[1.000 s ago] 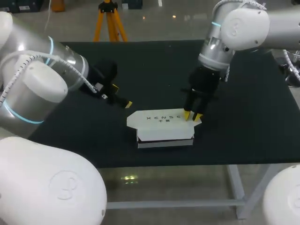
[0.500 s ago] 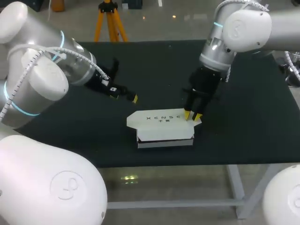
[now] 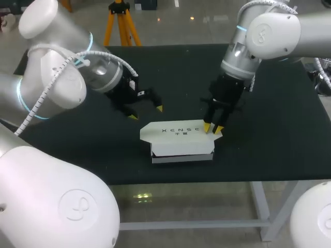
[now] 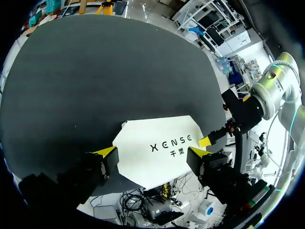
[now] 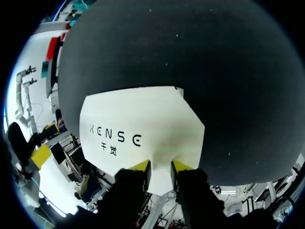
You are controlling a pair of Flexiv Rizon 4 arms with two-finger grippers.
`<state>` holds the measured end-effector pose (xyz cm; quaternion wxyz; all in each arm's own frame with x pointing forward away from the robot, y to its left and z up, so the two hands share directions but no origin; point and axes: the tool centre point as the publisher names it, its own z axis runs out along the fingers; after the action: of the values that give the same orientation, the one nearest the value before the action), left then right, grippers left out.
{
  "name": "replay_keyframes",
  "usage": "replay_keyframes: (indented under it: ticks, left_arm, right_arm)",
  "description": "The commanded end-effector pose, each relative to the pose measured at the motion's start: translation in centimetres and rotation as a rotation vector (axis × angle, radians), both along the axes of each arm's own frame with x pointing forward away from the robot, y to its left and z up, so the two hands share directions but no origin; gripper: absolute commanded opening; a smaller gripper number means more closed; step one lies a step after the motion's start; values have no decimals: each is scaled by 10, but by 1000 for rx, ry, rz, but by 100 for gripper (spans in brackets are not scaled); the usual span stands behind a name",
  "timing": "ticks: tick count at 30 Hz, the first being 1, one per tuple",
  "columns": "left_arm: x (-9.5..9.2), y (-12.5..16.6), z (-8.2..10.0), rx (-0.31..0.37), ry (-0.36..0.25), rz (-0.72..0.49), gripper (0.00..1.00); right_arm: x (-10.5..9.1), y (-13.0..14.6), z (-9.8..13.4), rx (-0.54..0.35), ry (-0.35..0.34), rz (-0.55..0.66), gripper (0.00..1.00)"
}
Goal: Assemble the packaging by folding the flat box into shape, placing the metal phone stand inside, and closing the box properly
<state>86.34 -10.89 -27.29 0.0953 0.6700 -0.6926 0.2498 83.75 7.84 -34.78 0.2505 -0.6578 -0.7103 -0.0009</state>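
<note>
The left arm [image 3: 67, 77] has swung in from the left edge of the head view toward the middle. Its fingers [image 3: 158, 106], a second ago a little higher over the table and farther left, now hang just up and left of the box. The right arm [image 3: 258, 36] and the box have kept their places.

The white box [image 3: 181, 142] sits on the black table [image 3: 279, 129], in the lower middle of the head view and near the table's front edge. Its lid lies flat on top with dark print across it. The lid's left end runs out to a tapered flap past the box body. A dark band shows along the bottom of the front wall.

The left fingers stand wide open and grip nothing. In the left wrist view the yellow tips [image 4: 107, 153] are spread to either side of the box [image 4: 157, 152], which lies ahead of and below them, apart from both. One yellow tip of the right arm [image 4: 205, 141] shows at the lid's far end.

The right fingers [image 3: 207, 126] come down from the upper right onto the right end of the lid. In the right wrist view they [image 5: 141, 166] stand only narrowly apart. White card of the box [image 5: 138, 129] shows through the slim gap, and the lid spreads out ahead of them. The tips rest on the tapered end of the lid and do not clamp it.
</note>
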Motion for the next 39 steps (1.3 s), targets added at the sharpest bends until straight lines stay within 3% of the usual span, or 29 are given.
replay_keyframes:
  ticks: [1, 3, 7, 11, 12, 14, 25, 30, 36, 39]
  left_arm:
    - [4, -4, 4, 112, 71, -9, 100]
    - [4, -4, 4, 112, 71, -9, 100]
    - [8, -10, -5, 100, 144, 8, 100]
    - [8, -9, -12, 100, 224, 21, 51]
    - [6, -11, -16, 107, 233, 9, 48]
    - [5, -12, -20, 115, 258, 3, 51]
    - [-8, -18, -43, 148, 329, -2, 43]
    - [-13, -16, -53, 152, 335, 4, 44]
    - [-16, -14, -62, 163, 324, 21, 53]
    - [-17, -15, -66, 166, 319, 30, 50]
  right_arm:
    - [-2, -1, 0, 0, -6, -1, 32]
    - [-2, -1, -1, 2, -11, -4, 32]
    - [-3, -2, -2, 9, -15, -8, 32]
    - [-3, -2, -3, 12, -25, -9, 32]
    - [-3, -2, -2, 12, -33, -11, 32]
    - [-4, -2, -2, 17, -43, -14, 33]
    - [-6, -1, -7, 39, -105, -28, 33]
    - [-6, -2, -9, 49, -130, -39, 33]
    - [-5, -2, -14, 51, -135, -45, 35]
    - [-4, -2, -16, 52, -141, -52, 34]
